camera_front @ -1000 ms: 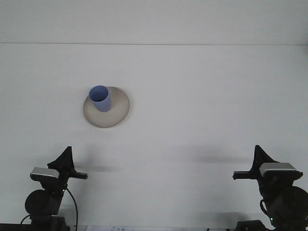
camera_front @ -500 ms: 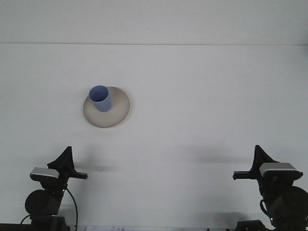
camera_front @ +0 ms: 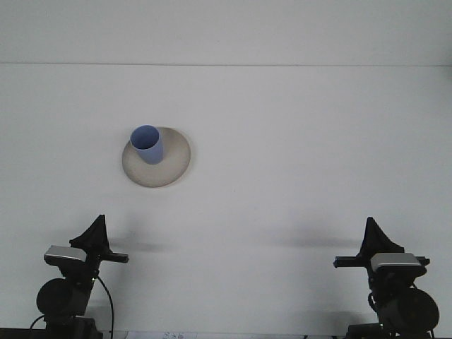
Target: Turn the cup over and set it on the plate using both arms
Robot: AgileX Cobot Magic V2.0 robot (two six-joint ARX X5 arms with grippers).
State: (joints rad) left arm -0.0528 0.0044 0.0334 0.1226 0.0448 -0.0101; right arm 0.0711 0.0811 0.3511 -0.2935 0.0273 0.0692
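While both pincers' (camera_front: 95, 232) (camera_front: 371, 236) openings can't be told, the cup (camera_front: 147, 145) stands upright on the plate (camera_front: 173, 166).

The counter (camera_front: 296, 162) looks like a smooth, matt white surface with no visible grain or gloss. The plate (camera_front: 176, 164) appears ceramic or stoneware, off-white to beige, with a dull, slightly speckled finish. The cup (camera_front: 147, 145) looks like smooth blue plastic with a soft satin finish. The left gripper (camera_front: 95, 236) and the right gripper (camera_front: 372, 239) show matt black plastic-like parts, each with a silvery-grey, faintly shiny housing. A black rubbery cable (camera_front: 107, 293) hangs by the left arm.
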